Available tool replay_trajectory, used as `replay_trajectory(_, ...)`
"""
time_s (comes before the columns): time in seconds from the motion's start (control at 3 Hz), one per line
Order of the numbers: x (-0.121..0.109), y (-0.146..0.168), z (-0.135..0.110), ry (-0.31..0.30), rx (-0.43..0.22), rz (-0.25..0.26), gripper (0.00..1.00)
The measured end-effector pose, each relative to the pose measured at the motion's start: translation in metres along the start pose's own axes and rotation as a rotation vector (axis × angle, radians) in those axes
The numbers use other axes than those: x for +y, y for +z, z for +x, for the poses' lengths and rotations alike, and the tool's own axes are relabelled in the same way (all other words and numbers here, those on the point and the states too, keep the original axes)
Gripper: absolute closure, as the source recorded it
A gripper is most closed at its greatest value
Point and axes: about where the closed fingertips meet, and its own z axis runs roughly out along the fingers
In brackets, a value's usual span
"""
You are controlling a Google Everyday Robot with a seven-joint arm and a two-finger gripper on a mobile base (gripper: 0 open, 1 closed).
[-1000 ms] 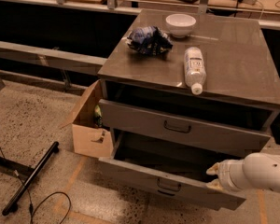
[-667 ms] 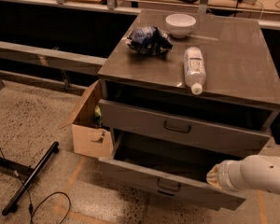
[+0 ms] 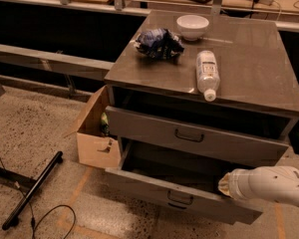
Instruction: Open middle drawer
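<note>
The middle drawer (image 3: 154, 185) is the wide grey one with a low front panel and a small dark loop handle (image 3: 180, 199). It stands pulled well out of the grey cabinet (image 3: 249, 59), and its plain grey inside shows. Above it, the drawer with the taller front (image 3: 189, 135) is out only a little. My gripper (image 3: 223, 184) is at the tip of the white arm (image 3: 271, 184), which comes in from the right. It is over the right part of the middle drawer's front edge. The third drawer is hidden below.
On the cabinet top lie a white bowl (image 3: 192, 26), a crumpled blue bag (image 3: 158, 42) and a plastic bottle on its side (image 3: 207, 73). An open cardboard box (image 3: 94, 133) stands against the cabinet's left side. A black bar (image 3: 34, 189) and a cable (image 3: 50, 218) lie on the floor at left.
The arm's tip has shifted very slightly to the left along the drawer front. The middle drawer stands about as far out as before.
</note>
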Motion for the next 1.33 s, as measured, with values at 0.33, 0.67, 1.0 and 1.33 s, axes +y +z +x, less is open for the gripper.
replay_trajectory(0.33, -0.009, 0.027, 0.011, 0.03, 0.018, 0.019, 1.0)
replay_trajectory(0.67, -0.011, 0.05, 0.02, 0.052, 0.033, 0.018, 1.0)
replay_trajectory(1.0, -0.006, 0.063, 0.027, 0.067, 0.049, -0.005, 1.0)
replay_trajectory(1.33, 0.006, 0.07, 0.034, 0.079, 0.066, -0.048, 1.0)
